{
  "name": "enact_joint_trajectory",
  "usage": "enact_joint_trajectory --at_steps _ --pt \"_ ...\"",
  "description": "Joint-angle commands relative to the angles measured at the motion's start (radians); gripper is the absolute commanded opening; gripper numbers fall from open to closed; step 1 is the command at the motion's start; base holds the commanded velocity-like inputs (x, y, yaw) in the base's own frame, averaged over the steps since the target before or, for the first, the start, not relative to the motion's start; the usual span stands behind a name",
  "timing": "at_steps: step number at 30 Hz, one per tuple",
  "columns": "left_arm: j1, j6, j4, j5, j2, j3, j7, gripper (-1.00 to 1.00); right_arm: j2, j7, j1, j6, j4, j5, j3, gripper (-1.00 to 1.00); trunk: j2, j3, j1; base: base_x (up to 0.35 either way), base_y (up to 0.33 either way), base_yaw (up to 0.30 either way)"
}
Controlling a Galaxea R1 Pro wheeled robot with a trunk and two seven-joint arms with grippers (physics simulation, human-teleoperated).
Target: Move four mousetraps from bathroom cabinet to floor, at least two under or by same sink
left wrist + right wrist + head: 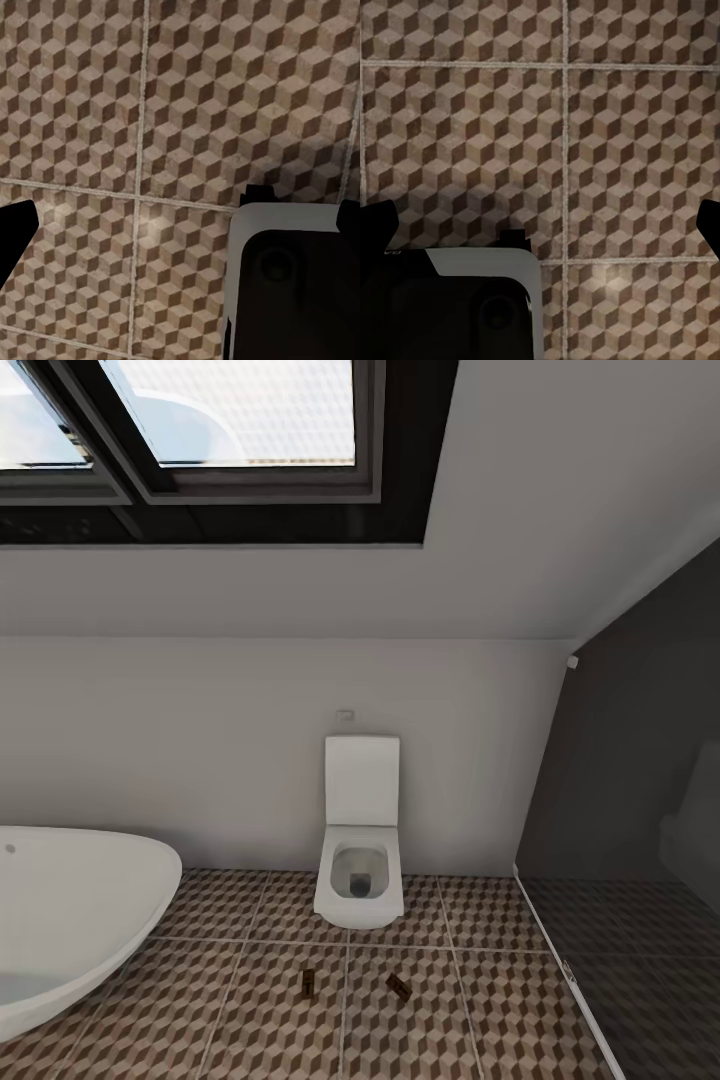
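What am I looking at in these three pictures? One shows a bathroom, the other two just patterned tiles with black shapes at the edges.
These are simulator renders from a wheeled robot with two arms. The big picture comes from the camera on its head. It looks at a white square toilet against the wall, the end of a white bathtub at the left, and a bathroom floor tiled in a brown cube pattern. Two small brown mousetraps lie on that floor in front of the toilet, one left of the other. The other two pictures come from cameras near each arm's gripper, looking down at the same tiles. The black shapes at the edges are the fingers of the left gripper and right gripper, spread wide with nothing between them. So neither gripper holds anything.
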Motion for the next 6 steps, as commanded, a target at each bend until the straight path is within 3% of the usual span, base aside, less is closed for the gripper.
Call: enact_joint_trajectory --at_steps 1,6 --pt "0.000 -0.001 0.001 0.005 0.000 -0.007 0.001 1.00 0.000 0.003 0.000 -0.004 0.001 -0.010 0.008 1.00 -0.001 0.000 0.000 0.000 0.000 0.000" --pt "0.000 -0.001 0.001 0.005 0.000 -0.007 0.001 1.00 0.000 0.003 0.000 -0.003 0.001 -0.010 0.008 1.00 -0.001 0.000 0.000 0.000 0.000 0.000"
